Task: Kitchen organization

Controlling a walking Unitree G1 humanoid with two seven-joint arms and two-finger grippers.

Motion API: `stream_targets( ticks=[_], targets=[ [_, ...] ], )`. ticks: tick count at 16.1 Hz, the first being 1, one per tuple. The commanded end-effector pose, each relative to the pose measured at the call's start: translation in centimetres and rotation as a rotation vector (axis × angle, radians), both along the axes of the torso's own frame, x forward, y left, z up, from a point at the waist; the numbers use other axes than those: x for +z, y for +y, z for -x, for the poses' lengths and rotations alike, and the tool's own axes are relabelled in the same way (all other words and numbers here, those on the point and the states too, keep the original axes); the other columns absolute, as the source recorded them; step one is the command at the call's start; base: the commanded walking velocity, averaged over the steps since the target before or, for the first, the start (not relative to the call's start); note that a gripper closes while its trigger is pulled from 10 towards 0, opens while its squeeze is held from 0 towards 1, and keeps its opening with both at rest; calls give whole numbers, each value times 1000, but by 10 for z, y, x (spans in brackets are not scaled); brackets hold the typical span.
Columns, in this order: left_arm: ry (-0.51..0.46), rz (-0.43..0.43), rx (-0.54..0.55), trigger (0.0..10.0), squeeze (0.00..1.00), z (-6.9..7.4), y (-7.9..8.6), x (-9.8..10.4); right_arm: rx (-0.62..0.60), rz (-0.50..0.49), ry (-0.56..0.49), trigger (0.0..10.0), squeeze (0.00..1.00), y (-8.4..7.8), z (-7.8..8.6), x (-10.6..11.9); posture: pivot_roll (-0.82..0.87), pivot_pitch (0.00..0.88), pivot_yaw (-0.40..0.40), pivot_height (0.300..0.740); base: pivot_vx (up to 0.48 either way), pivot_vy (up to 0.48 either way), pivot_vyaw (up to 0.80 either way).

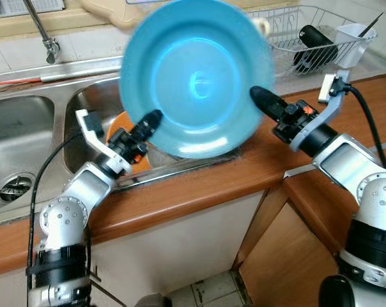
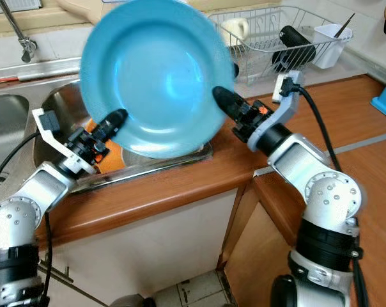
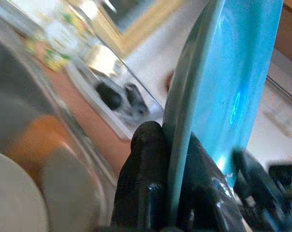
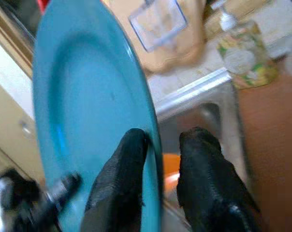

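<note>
- blue plate (image 1: 193, 80): round, glossy, shallow well with a raised rim; held in the air above the right basin of the sink (image 1: 27, 137), its face turned toward the head camera, edges blurred.
- left claw (image 1: 151, 120): clenched on the plate's lower-left rim; in the left wrist view one black finger (image 3: 146, 183) lies on each side of the thin edge.
- right claw (image 1: 260, 99): at the plate's right rim, fingers (image 4: 122, 183) straddling the edge; one finger lies against the plate's face, the other stands slightly off the far side, so the grip looks loose or not yet closed.
- key relation: the plate spans the gap between the two claws, its plane near upright; the dish rack (image 1: 311, 38) lies beyond and to the right, so the right arm is the nearer one for a handover and placement there, judged from the layout.
- dish rack: thin wire, on the worktop (image 1: 244, 173), holding a dark cylinder, a white mug and a white cutlery cup.
- sink: brushed steel, double basin, tap (image 1: 43, 32) at the back; an orange item (image 1: 126, 137) and a pale dish rest in the right basin.
- worktop: smooth reddish-brown wood-look surface, with a cupboard door shut below.
</note>
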State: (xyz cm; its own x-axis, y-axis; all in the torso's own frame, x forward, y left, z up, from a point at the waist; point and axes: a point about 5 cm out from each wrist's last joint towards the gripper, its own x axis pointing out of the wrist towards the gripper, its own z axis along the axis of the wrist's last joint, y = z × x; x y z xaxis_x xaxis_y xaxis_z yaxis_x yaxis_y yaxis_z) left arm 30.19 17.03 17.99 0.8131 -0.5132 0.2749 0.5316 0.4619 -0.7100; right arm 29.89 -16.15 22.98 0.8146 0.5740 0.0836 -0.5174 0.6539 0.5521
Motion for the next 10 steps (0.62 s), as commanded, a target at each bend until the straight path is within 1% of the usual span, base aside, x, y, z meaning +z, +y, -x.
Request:
stream_targets(
  ticks=[1, 2, 3, 4, 5, 8, 10],
  targets=[
    [-37, -8, 58, 0, 0, -3, 10, 10, 13, 51, -8, 10000, 0, 3, 2, -2, -62, 0, 71, 740, 0, 0, 0],
    [-38, -7, 66, 0, 0, -4, 12, 10, 18, 60, -10, 10000, 0, 4, 3, -2, -62, 0, 71, 740, 0, 0, 0],
    [-42, -7, 97, 0, 0, -5, 18, 13, 37, 82, -19, 10000, 0, 6, 5, -2, -63, 0, 71, 740, 0, 0, 0],
    [-42, -9, 106, 0, 0, -5, 20, 13, 39, 90, -21, 10000, 0, 6, 5, -2, -61, 0, 70, 740, 0, 0, 0],
    [-39, -24, 132, 0, 0, -6, 25, 13, 43, 127, -24, 10000, 0, 7, 6, -3, -59, 0, 69, 740, 0, 0, 0],
    [44, -160, 219, 0, 0, -14, 39, 3, 82, 252, -40, 10000, 0, 12, 11, -9, -60, 0, 68, 740, 0, 0, 0],
    [95, -215, 263, 0, 0, -19, 44, -2, 139, 350, -56, 10000, 0, 20, 16, -14, -64, 0, 70, 740, 0, 0, 0]
  ],
)
